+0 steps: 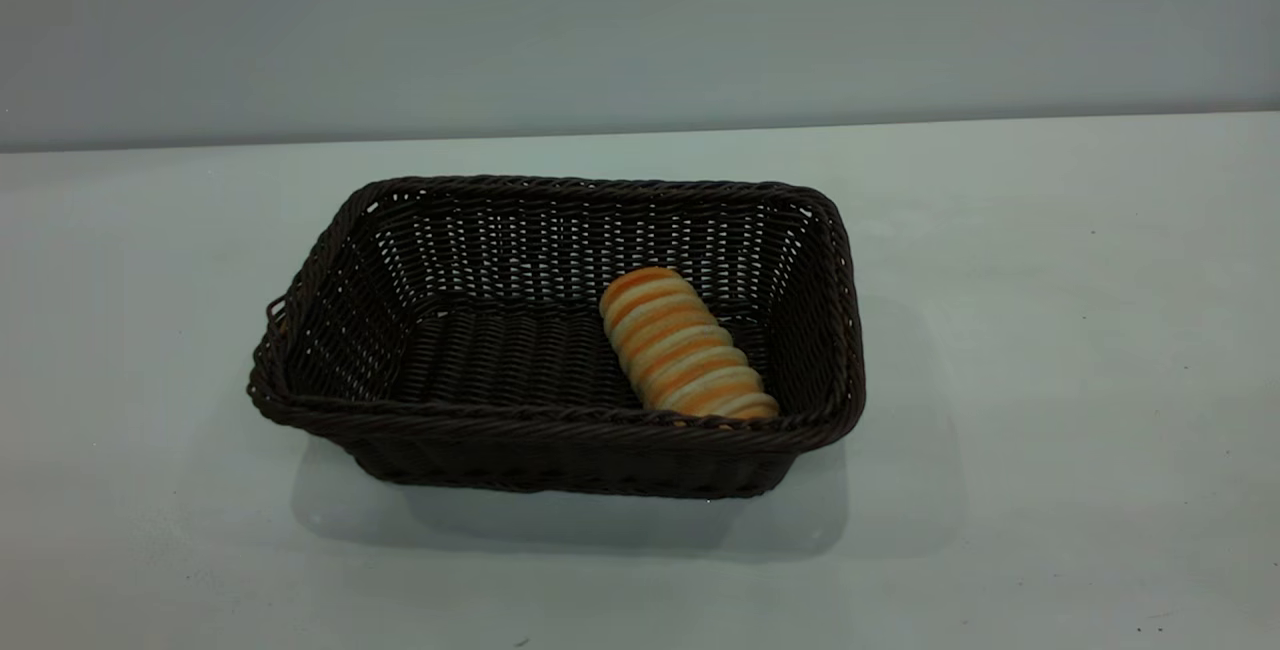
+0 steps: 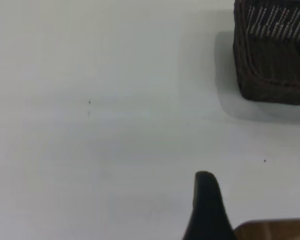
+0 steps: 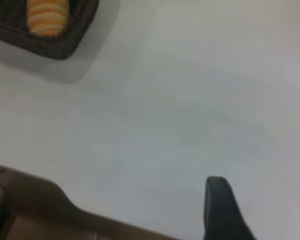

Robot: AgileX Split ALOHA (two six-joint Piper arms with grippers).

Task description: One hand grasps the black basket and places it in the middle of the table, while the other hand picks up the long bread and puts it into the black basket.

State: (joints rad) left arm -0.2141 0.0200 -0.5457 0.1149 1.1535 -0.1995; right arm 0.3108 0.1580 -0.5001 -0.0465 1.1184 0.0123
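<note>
The black basket (image 1: 330,330) stands upright in the middle of the white table (image 1: 1050,380). The long bread (image 1: 685,345) lies inside it, toward its right end, one end against the near wall. Neither gripper shows in the exterior view. In the left wrist view one corner of the basket (image 2: 270,60) is far off, and my left gripper (image 2: 257,182) is over bare table with one black finger (image 2: 206,200) showing and a wide empty gap beside it. In the right wrist view the basket corner (image 3: 65,40) and bread (image 3: 47,17) are far off. My right gripper (image 3: 262,192) is open and empty.
A grey wall runs behind the table's far edge (image 1: 640,135). A brown surface borders the table in the left wrist view (image 2: 275,230) and in the right wrist view (image 3: 40,210). White tabletop surrounds the basket on all sides.
</note>
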